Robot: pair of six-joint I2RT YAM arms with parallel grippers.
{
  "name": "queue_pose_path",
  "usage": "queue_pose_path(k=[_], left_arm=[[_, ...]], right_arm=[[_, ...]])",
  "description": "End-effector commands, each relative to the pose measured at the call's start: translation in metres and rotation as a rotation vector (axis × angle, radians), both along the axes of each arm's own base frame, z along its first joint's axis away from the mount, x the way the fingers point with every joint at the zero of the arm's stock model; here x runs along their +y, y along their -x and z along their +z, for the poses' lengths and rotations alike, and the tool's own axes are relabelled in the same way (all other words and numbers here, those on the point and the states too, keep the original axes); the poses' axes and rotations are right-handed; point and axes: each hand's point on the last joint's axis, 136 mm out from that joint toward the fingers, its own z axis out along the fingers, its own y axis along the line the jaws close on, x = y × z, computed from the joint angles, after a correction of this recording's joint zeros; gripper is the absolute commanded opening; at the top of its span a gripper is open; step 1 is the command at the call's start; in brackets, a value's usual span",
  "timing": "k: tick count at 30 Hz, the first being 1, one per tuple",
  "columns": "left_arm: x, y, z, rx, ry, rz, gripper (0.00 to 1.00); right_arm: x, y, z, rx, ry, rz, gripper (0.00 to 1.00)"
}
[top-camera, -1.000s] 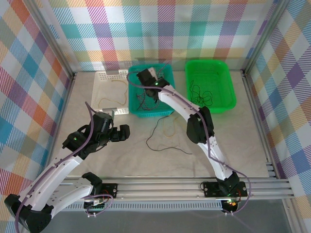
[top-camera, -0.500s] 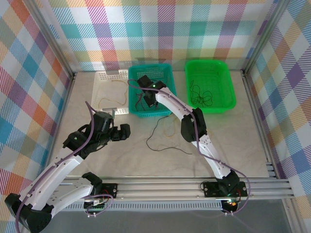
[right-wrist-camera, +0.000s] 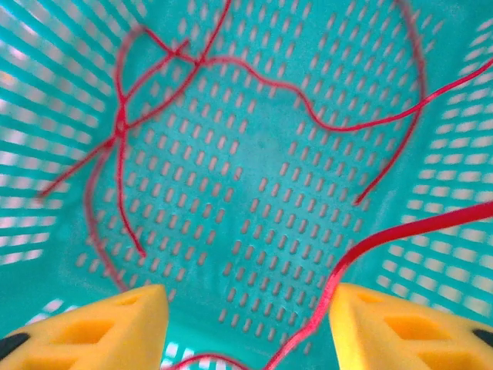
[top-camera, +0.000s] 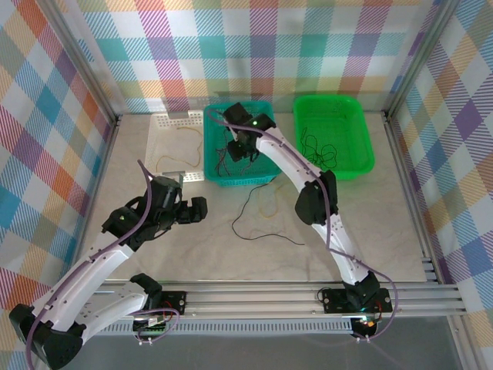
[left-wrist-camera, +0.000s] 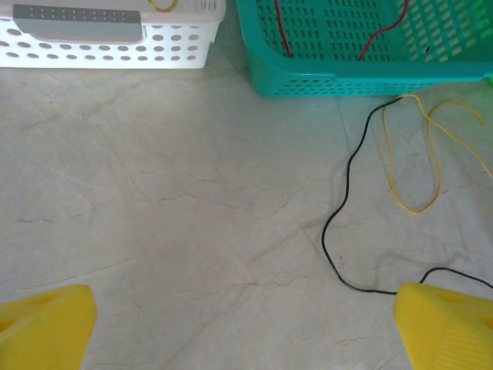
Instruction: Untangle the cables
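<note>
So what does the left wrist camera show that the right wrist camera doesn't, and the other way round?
Left wrist, not right wrist: the tabletop, a black cable and a yellow cable lying loose on it in front of the teal basket, the white basket, and the left gripper, open.
Right wrist, not left wrist: the teal basket's perforated floor seen close up, a knot in the red cables, and the right gripper, open, with one red strand beside its finger.
Both: the teal basket with red cables inside.
</note>
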Motion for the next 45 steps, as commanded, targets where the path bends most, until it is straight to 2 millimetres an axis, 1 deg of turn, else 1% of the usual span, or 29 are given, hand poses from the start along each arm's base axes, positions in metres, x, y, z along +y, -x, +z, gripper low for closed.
queue_pose_path(k=[1,3,9,11,13,15,21,24,26,28,31,33,37,38,42,45], left_arm=[[-0.004,0.002,-0.003,0.020,0.003,-0.019,0.98],[-0.006,0.002,-0.005,0.031,0.004,-0.023,0.98],[-0.008,0.004,-0.009,0.043,0.011,-0.026,0.98],[-0.008,0.004,-0.010,0.046,0.012,-0.028,0.99],[-0.009,0.005,-0.011,0.050,0.015,-0.030,0.99],[-0.011,0.006,-0.011,0.049,0.016,-0.035,0.98],[-0.012,0.007,-0.009,0.043,0.018,-0.041,0.98],[-0.014,0.008,-0.010,0.046,0.019,-0.049,0.98],[-0.014,0.008,-0.010,0.045,0.019,-0.050,0.98],[-0.015,0.008,-0.011,0.047,0.020,-0.054,0.98],[-0.016,0.008,-0.012,0.048,0.019,-0.057,0.98],[-0.016,0.008,-0.012,0.048,0.018,-0.055,0.99],[-0.016,0.008,-0.012,0.049,0.018,-0.056,0.98],[-0.016,0.007,-0.013,0.050,0.016,-0.054,0.98],[-0.017,0.006,-0.013,0.051,0.013,-0.055,0.98],[-0.016,0.006,-0.012,0.051,0.011,-0.054,0.98]], right_arm=[[-0.005,0.015,0.075,-0.086,-0.077,0.018,0.62],[-0.005,0.021,0.088,-0.091,-0.107,0.031,0.65],[-0.003,0.043,0.104,-0.032,-0.190,0.053,0.65],[-0.003,0.051,0.107,-0.014,-0.209,0.058,0.65],[-0.009,0.057,0.106,0.001,-0.204,0.050,0.65],[-0.018,0.059,0.096,0.004,-0.166,0.038,0.65],[-0.067,0.049,0.042,0.074,-0.009,-0.112,0.63],[-0.090,0.037,0.022,0.085,0.006,-0.193,0.63],[-0.099,0.030,0.012,0.091,-0.003,-0.224,0.62],[-0.105,0.022,0.007,0.079,-0.015,-0.247,0.62],[-0.105,0.013,0.004,0.072,-0.096,-0.261,0.62],[-0.104,0.006,0.006,0.068,-0.187,-0.274,0.63],[-0.109,-0.010,0.012,0.067,-0.363,-0.342,0.63],[-0.112,-0.013,0.012,0.068,-0.388,-0.361,0.63],[-0.110,-0.025,0.008,0.085,-0.481,-0.393,0.62],[-0.112,-0.033,0.002,0.079,-0.520,-0.417,0.62]])
